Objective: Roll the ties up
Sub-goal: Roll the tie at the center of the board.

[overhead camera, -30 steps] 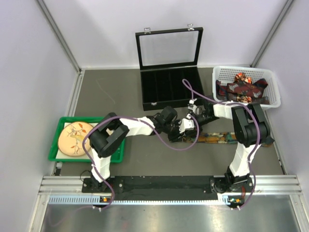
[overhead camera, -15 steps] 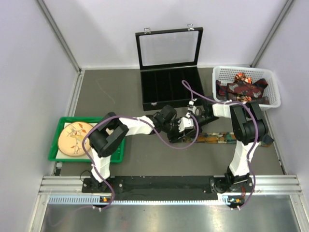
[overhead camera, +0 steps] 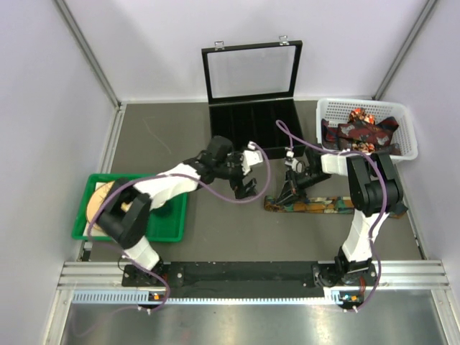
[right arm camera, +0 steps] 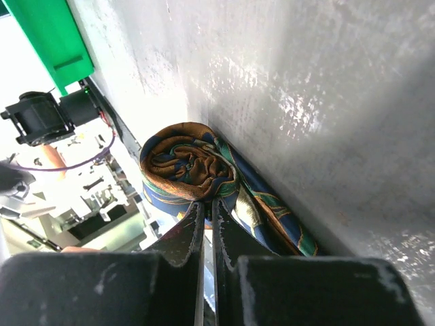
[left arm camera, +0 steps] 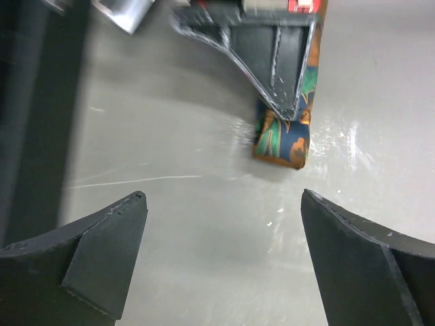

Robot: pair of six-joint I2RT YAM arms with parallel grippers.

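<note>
The tie (overhead camera: 309,205) lies flat on the bench (overhead camera: 165,136), right of centre in the top view, its left end curled into a small roll (right arm camera: 187,163). The right hand (right arm camera: 207,204) is pressed together, its tips touching that roll. The left hand (left arm camera: 222,197) hangs spread wide just left of it. More ties (overhead camera: 359,133) fill the white basket (overhead camera: 366,106) at upper right.

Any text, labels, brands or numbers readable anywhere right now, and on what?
No readable text in any view.
tie: busy pattern only, no lettering.
black case, white basket, green tray: no labels showing.
red patch at the top edge of the left wrist view: blurred and cut off, unreadable.
</note>
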